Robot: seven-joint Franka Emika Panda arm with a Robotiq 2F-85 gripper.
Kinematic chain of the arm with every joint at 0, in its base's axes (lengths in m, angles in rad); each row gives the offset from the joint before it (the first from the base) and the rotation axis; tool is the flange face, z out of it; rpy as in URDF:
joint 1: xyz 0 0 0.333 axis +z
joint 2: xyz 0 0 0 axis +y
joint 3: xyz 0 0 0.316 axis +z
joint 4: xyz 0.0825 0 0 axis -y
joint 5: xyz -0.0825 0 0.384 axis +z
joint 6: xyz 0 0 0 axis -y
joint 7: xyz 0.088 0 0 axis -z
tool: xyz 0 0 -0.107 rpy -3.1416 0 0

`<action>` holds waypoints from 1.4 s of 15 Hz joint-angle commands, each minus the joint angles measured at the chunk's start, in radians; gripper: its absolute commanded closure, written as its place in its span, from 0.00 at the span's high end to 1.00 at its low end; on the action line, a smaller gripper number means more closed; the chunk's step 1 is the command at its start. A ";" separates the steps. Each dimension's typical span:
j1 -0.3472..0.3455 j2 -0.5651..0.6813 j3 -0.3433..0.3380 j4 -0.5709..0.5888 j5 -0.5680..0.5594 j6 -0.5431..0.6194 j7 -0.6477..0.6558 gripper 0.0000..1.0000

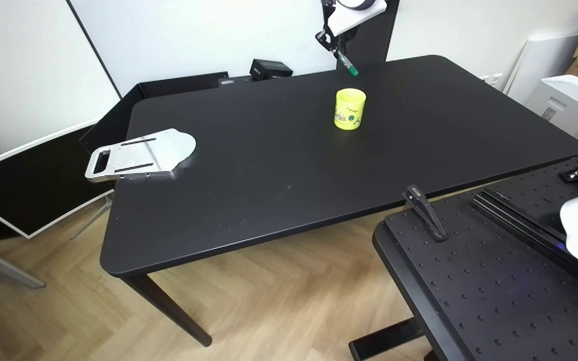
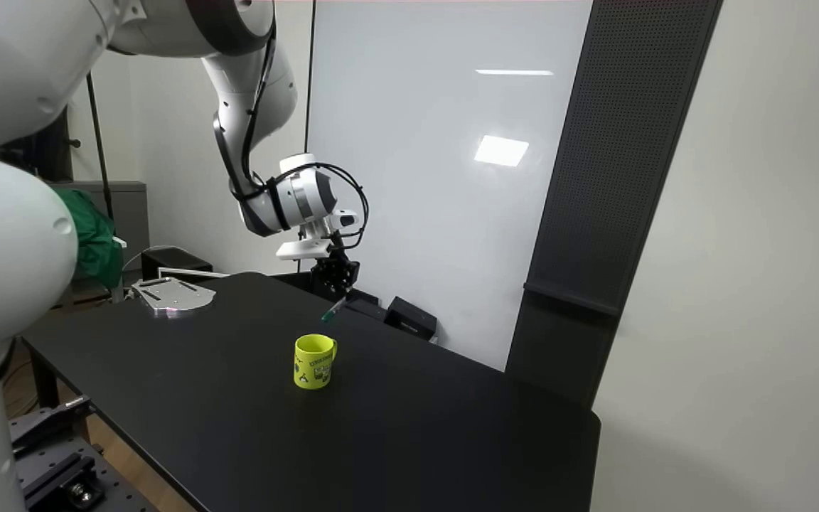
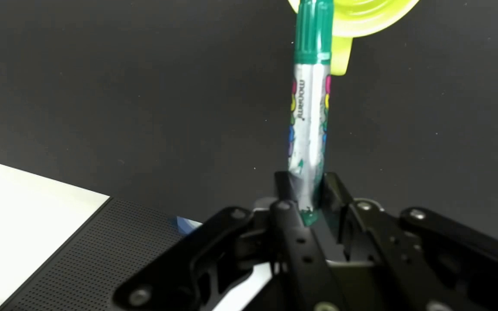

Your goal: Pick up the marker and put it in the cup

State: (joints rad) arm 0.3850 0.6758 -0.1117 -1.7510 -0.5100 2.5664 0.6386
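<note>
The marker (image 1: 348,65) has a green cap and a white printed body. My gripper (image 3: 305,185) is shut on the marker's rear end, and the capped end points away from the fingers. The marker also shows in the wrist view (image 3: 311,116) and in an exterior view (image 2: 333,311), tilted with its cap downward, above the table. The yellow cup (image 1: 350,111) stands upright on the table, also in an exterior view (image 2: 313,366). The gripper and marker are above and to one side of it, apart from it. In the wrist view the marker's cap overlaps the cup's rim (image 3: 372,28); the handle is on the near side.
The black table (image 1: 249,190) carries a flat white-and-grey handled plate (image 1: 153,150) at one end. A black box (image 1: 270,69) stands behind the table's far edge, near the whiteboard (image 2: 445,142). A perforated black bench (image 1: 469,281) with a clamp (image 1: 427,215) adjoins the near edge.
</note>
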 commanded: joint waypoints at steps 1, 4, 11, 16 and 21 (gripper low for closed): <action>-0.009 -0.017 0.002 -0.060 0.045 0.107 -0.022 0.05; -0.004 -0.012 -0.005 -0.083 0.093 0.189 -0.039 0.05; 0.013 -0.012 -0.025 -0.118 0.183 0.266 -0.124 0.05; 0.026 -0.008 -0.047 -0.126 0.216 0.306 -0.152 0.05; 0.031 0.003 -0.053 -0.112 0.238 0.292 -0.175 0.22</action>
State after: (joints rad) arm 0.3983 0.6787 -0.1473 -1.8611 -0.3060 2.8558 0.4894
